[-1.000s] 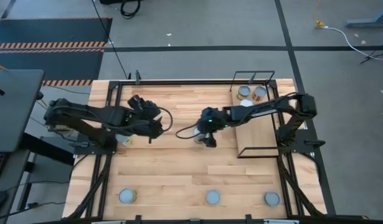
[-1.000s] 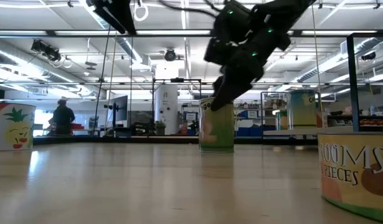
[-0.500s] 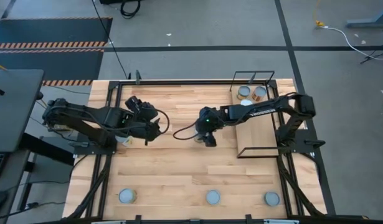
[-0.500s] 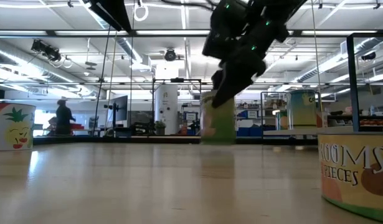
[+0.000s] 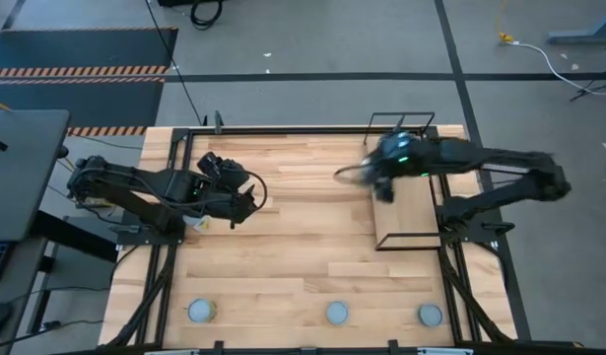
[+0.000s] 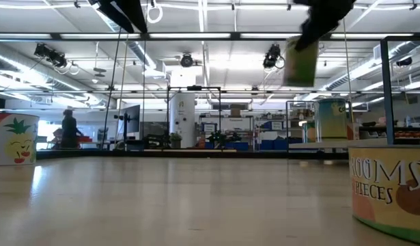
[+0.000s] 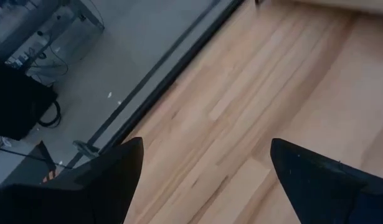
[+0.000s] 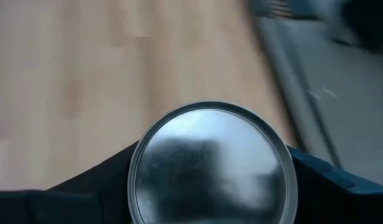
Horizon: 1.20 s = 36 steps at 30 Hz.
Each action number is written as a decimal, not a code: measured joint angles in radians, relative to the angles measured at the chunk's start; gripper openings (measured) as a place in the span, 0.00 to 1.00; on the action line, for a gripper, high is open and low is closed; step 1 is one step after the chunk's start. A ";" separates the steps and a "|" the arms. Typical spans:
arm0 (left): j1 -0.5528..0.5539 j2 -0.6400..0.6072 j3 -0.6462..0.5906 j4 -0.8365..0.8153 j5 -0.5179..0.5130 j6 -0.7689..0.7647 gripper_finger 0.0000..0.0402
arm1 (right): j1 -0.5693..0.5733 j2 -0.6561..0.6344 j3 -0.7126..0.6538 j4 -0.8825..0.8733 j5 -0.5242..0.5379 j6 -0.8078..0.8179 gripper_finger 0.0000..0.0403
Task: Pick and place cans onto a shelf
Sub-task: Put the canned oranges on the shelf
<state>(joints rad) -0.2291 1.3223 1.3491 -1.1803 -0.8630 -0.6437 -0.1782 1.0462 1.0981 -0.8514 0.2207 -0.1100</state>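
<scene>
My right gripper is shut on a can with a greenish label, held in the air at the left edge of the shelf. The can's silver top fills the right wrist view. Another can stands on the shelf. Three cans stand along the table's near edge. My left gripper is open and empty over the table's left part, and it also shows in the left wrist view. My right gripper pinches the can's side wall between its two fingers, one on each side just below the round top. The fingers come from above, pointing down. The can hangs below the gripper, about upright, lifted clear of table and shelf.
The shelf's thin black wire frame rises around the board at the table's far right. Close to the low camera stand a pineapple can on its left and a mushroom can on its right. Bare planks fill the table's middle.
My right gripper has lifted the can off the middle of the table and carried it up and toward the right edge, to the shelf's left side. The can has gone from standing on the planks to hanging clear.
</scene>
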 joint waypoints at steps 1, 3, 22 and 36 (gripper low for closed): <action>0.000 0.000 0.000 0.013 -0.010 0.001 0.89 | -0.019 -0.049 0.000 -0.034 0.044 0.036 0.80; 0.001 0.009 0.000 0.042 -0.028 0.021 0.89 | -0.054 -0.135 0.000 -0.101 0.112 0.104 0.81; 0.013 0.165 -0.001 0.377 -0.083 0.301 0.89 | -0.180 -0.433 -0.239 -0.350 0.308 0.607 0.79; 0.015 0.192 -0.001 0.617 0.089 0.532 0.89 | -0.254 -0.472 -0.355 -0.282 0.220 0.586 0.80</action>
<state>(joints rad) -0.2138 1.5146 1.3483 -0.5632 -0.7739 -0.1119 -0.4318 0.5738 0.7433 -1.1336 0.4408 0.4756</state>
